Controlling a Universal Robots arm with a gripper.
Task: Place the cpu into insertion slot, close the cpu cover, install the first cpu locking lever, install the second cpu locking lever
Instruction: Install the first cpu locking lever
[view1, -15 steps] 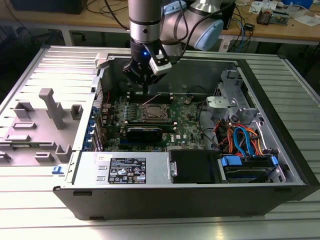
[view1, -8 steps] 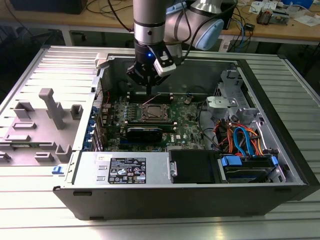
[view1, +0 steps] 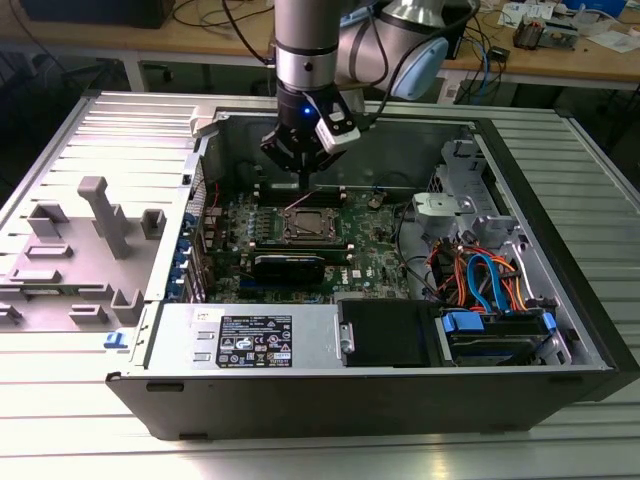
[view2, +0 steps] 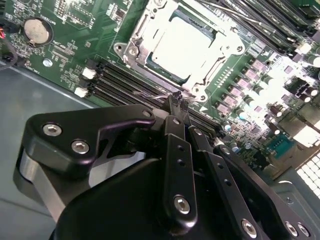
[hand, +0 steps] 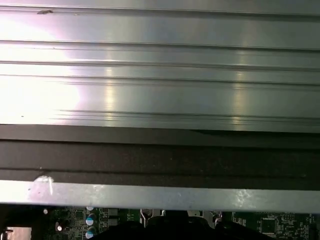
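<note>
Exterior view: black gripper (view1: 303, 180) on the silver-grey arm hangs inside the open black computer case (view1: 560, 250), just above the far edge of the square silvery-rimmed insertion slot (view1: 308, 226) on the green motherboard (view1: 375, 255). A grey slotted metal table (view1: 60, 140) carries the case, with grey plastic fixture blocks (view1: 105, 215) toward the exterior view's left.

Second wrist view: the black fingers (view2: 176, 112) are pressed together, their tips at a thin silvery wire locking lever (view2: 155, 96) beside the socket's edge; whether they pinch it I cannot tell. The silver-grey square cpu (view2: 185, 47) sits in the insertion slot, framed by the thin silvery cpu cover (view2: 142, 37), which lies flat over it. Long black memory slots (view2: 115, 82) run between gripper and socket. A round silver coin battery (view2: 36, 31) lies well apart.

First wrist view: ribbed grey table surface, the case's dark wall (hand: 160, 155), and a sliver of green board.
</note>
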